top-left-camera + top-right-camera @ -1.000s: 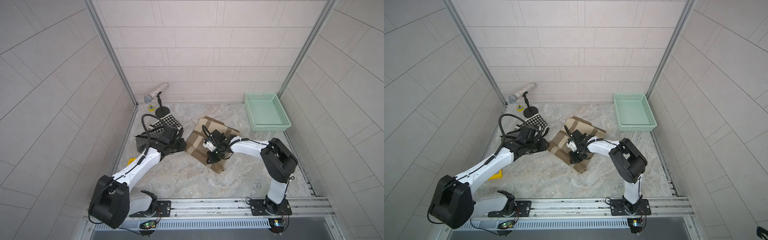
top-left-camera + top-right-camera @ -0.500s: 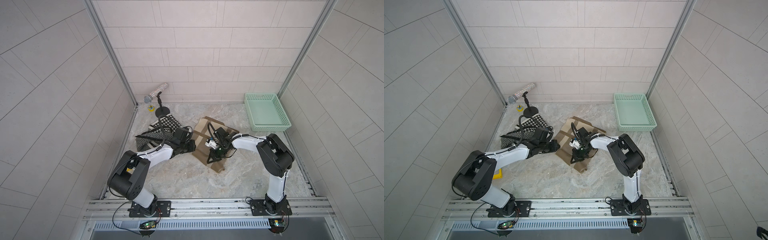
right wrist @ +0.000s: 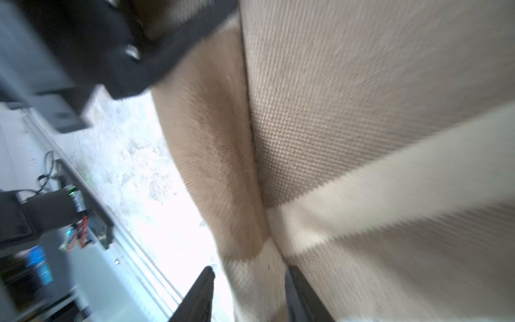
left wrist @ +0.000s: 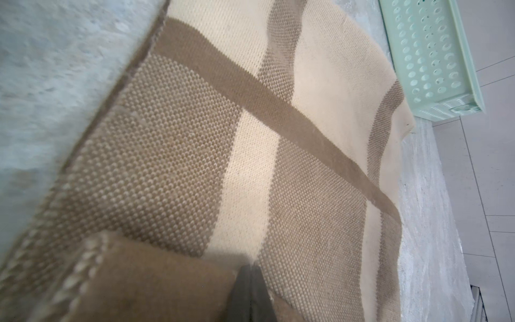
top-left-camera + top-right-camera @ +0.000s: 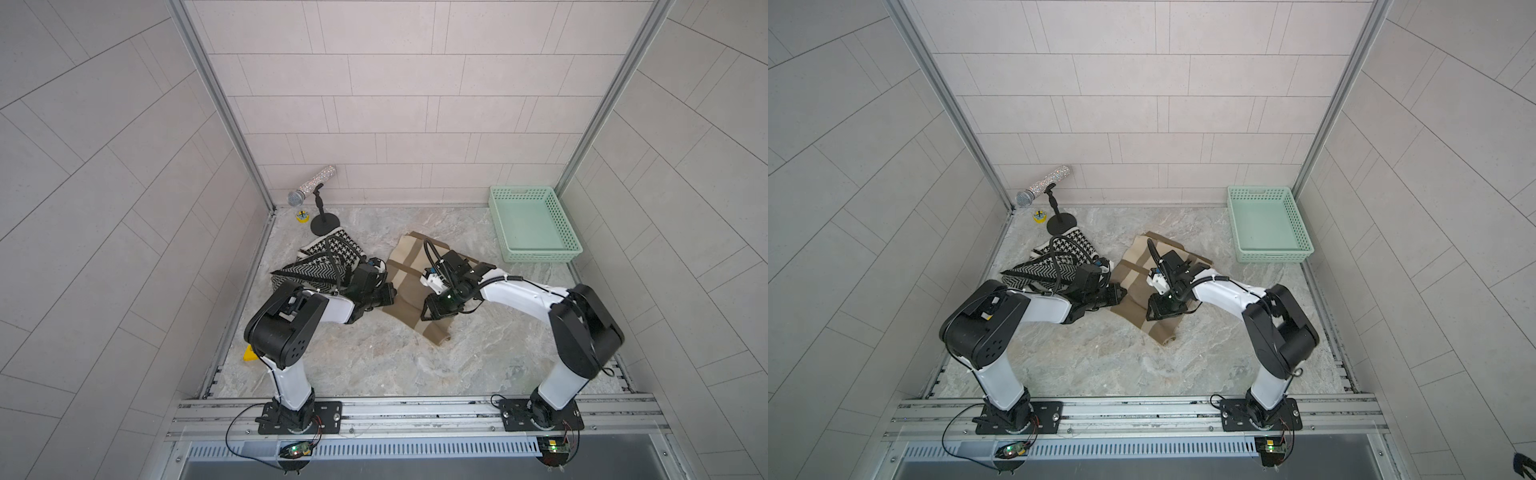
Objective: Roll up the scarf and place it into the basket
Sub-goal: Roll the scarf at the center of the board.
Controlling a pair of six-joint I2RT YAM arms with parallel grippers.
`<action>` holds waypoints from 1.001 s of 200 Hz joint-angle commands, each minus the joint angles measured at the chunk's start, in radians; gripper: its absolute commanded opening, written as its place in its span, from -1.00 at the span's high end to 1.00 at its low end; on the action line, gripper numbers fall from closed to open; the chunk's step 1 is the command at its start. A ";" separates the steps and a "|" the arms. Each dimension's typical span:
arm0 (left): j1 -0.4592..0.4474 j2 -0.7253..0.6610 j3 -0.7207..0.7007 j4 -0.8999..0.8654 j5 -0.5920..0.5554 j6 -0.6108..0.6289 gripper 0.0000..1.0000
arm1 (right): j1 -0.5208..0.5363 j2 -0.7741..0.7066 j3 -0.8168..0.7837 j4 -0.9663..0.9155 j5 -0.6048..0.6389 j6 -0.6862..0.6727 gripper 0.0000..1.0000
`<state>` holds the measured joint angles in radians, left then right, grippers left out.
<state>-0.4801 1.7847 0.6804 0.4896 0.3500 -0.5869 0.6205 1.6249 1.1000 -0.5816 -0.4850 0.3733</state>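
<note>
Open floor [image 5: 478, 245] runs from scarf [image 5: 409, 266] to basket [image 5: 536, 254]; microphone stand [image 5: 322, 216] and houndstooth cloth [image 5: 328, 255] crowd the far-left corner.

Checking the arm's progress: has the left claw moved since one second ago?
Yes. The left claw shifted sideways toward the basket, up to the beige scarf and its edge.

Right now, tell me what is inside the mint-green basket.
Nothing shows in it: in both top views the basket has a bare floor. The beige scarf lies outside it on the table. The near wall hides a thin strip of the floor.
</note>
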 commanded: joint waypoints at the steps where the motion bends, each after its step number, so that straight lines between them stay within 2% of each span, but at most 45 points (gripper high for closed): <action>1: 0.001 0.039 -0.029 0.006 -0.005 -0.007 1.00 | 0.127 -0.081 0.034 -0.115 0.378 -0.049 -0.01; 14: 0.001 0.039 -0.029 -0.002 0.000 -0.007 1.00 | 0.226 -0.089 0.060 -0.153 0.562 -0.083 -0.05; 32: 0.000 0.033 -0.030 -0.015 0.002 -0.005 1.00 | 0.350 -0.063 0.089 -0.171 0.748 -0.125 -0.08; 59: 0.001 0.020 -0.028 -0.030 0.006 -0.004 1.00 | 0.467 0.008 0.111 -0.158 0.937 -0.154 -0.17; 143: 0.000 0.017 -0.005 -0.078 0.009 -0.006 1.00 | 0.542 0.206 0.118 -0.044 0.996 -0.243 -0.23; 177: 0.000 0.010 0.005 -0.099 0.012 -0.003 1.00 | 0.525 0.250 0.096 -0.010 1.017 -0.246 -0.45; 200: 0.001 -0.013 0.013 -0.133 0.009 0.008 1.00 | 0.489 0.273 0.079 0.013 0.982 -0.256 -0.42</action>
<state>-0.4782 1.7912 0.6907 0.4801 0.3664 -0.5938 1.1481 1.8706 1.2007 -0.5961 0.4877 0.1314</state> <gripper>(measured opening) 0.044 0.725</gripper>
